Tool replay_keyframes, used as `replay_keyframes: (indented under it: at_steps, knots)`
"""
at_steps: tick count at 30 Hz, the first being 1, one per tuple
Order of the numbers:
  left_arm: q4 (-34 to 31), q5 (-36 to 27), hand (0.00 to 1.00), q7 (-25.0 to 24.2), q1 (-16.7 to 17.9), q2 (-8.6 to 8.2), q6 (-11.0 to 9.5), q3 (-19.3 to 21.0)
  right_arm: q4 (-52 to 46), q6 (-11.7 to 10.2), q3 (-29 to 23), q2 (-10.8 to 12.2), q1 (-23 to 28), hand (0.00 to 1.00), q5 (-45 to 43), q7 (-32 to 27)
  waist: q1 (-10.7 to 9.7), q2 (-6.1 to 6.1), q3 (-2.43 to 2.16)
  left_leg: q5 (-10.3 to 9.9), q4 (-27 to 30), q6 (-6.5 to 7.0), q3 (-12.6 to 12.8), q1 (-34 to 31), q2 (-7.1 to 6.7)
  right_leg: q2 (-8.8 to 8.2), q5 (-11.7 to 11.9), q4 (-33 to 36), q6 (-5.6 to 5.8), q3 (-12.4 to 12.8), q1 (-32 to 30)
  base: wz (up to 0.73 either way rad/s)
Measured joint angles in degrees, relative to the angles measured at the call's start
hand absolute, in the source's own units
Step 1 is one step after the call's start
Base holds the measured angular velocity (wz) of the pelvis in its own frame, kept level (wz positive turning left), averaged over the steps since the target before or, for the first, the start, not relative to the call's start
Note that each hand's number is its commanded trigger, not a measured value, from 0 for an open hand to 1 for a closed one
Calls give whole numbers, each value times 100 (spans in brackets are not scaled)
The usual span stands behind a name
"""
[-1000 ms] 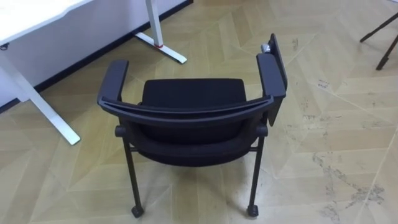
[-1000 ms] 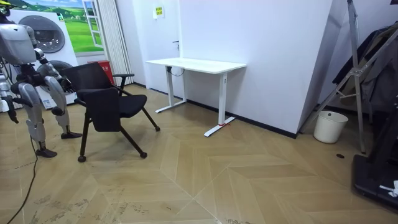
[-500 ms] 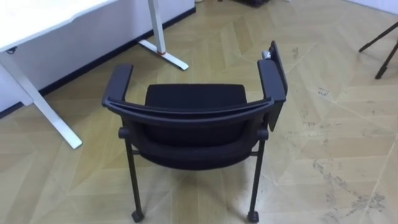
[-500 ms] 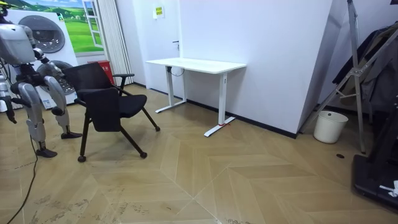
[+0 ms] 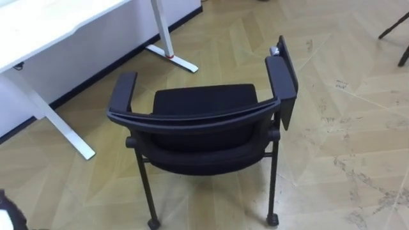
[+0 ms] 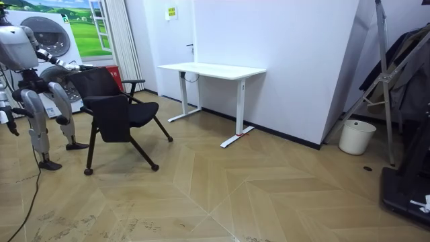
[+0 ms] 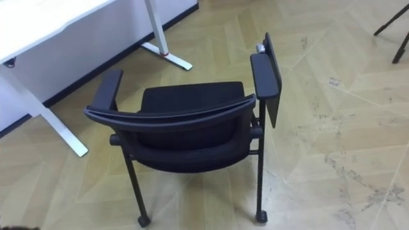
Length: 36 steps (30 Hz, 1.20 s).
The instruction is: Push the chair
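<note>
Floor (image 5: 358, 115): wood parquet, with a white desk (image 5: 38, 25) far left.
Chair (image 5: 204, 121): black, upright, backrest towards the robot.
Left hand (image 5: 7, 214): near left corner, apart from chair; state cannot be told.
Right hand (image 6: 10, 124): low beside robot, well apart; open.

Chair (image 5: 203, 105) just before the robot, desk (image 5: 45, 22) beyond it, leftward

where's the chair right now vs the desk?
Centre of the left eye view, the chair stands with its back to the robot, on the wood floor; the white desk is ahead on its left, not touching.
</note>
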Motion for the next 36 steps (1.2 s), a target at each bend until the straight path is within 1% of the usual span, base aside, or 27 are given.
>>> replay_keyframes:
  at_steps: [2,3,4,5,7,9,10,11,13,14,16,17,19,20,22,24,29,32,36]
  knots:
    - [-265,202,0,-70,-7,-4,29,-83,-8,-40,0,10,-33,0,2,89,-63,29,-4,0,5,0,-1,-7,0,1,-12,-13,1,20,-16,0]
    - [-393,294,0,-102,-8,-4,39,-84,-10,-41,1,17,-21,0,2,106,-63,28,0,0,5,0,-1,-8,0,1,-15,-10,2,21,-17,0]
    - [-649,490,0,-113,-30,-2,40,-91,-9,-42,5,20,-2,0,25,123,-62,17,15,0,4,1,-2,-9,-1,1,-16,-7,2,32,-21,0]
    - [-846,626,0,-106,-67,0,41,-116,-9,-42,10,20,6,0,93,121,-62,21,15,1,4,1,0,-12,-6,-1,-15,-6,2,44,-26,0]
    - [-994,804,0,-102,-163,1,41,-176,-8,-43,16,21,4,0,109,123,-72,30,8,1,3,2,0,-13,-14,-6,-16,-5,4,58,-33,0]
    - [-1188,1113,0,-101,-197,1,55,-283,-9,-47,14,19,9,0,63,122,-116,41,5,1,2,2,0,-27,-18,-6,-16,-13,3,64,-45,0]
    - [-1299,1388,0,-100,-196,1,55,-362,-9,-49,12,18,10,0,36,120,-144,45,2,1,1,1,6,-37,-18,-6,-16,-16,3,69,-56,0]
    - [-1340,1509,0,-99,-197,3,55,-405,-9,-48,13,18,8,0,11,121,-150,48,0,1,0,1,9,-43,-18,-6,-16,-16,3,71,-65,0]
    - [-1464,1940,0,-116,-211,5,71,-589,-6,-49,17,13,-2,0,-83,129,-185,73,-18,1,0,1,23,-66,-18,-6,-15,-14,2,85,-98,-3]
    - [-1586,2083,0,-127,-211,6,102,-692,0,-49,21,14,1,0,-103,151,-190,62,-14,1,0,1,28,-64,-18,-6,-15,-13,2,88,-98,0]
    - [-1829,2270,0,-150,-208,5,133,-830,9,-48,19,14,-13,0,-100,185,-201,54,-8,1,-1,1,33,-72,-18,-7,-15,-26,2,89,-100,0]
    - [-1912,2327,0,-162,-208,6,151,-876,12,-48,19,16,-20,0,-100,189,-203,64,-15,1,-1,1,33,-75,-18,-7,-15,-38,2,90,-99,0]
    - [-2282,2544,0,-234,-205,7,178,-1005,12,-50,22,17,-53,0,-89,209,-202,44,-5,1,-2,1,37,-83,-20,-7,-14,-66,1,103,-98,0]
    - [-2365,2570,0,-234,-205,7,176,-1030,12,-51,24,17,-56,0,-79,213,-200,27,2,1,-3,1,40,-82,-20,-7,-14,-68,1,114,-98,-4]
    - [-2651,2683,0,-234,-214,7,174,-1078,12,-113,115,17,-76,0,-77,228,-204,16,8,1,-4,1,66,-73,-23,-7,-14,-72,1,165,-97,-7]
    - [-2713,2737,0,-234,-238,8,174,-1124,12,-146,132,19,-87,0,-91,245,-207,-9,24,1,-6,1,84,-64,-26,-7,-14,-75,1,212,-99,-6]
    - [-2820,2965,0,-234,-241,7,170,-1377,12,-162,140,45,-92,0,-88,242,-221,-22,26,1,-15,1,89,-75,-33,-8,-14,-90,1,214,-108,0]
    - [-2819,3107,0,-235,-245,7,169,-1434,12,-168,171,47,-92,0,-83,228,-226,-49,27,1,-29,1,89,-75,-35,-8,-14,-89,1,215,-112,0]
    - [-2818,3191,0,-236,-245,7,168,-1442,13,-180,194,80,-94,0,-78,198,-226,-78,8,1,-35,1,89,-68,-35,-8,-14,-87,1,224,-104,0]
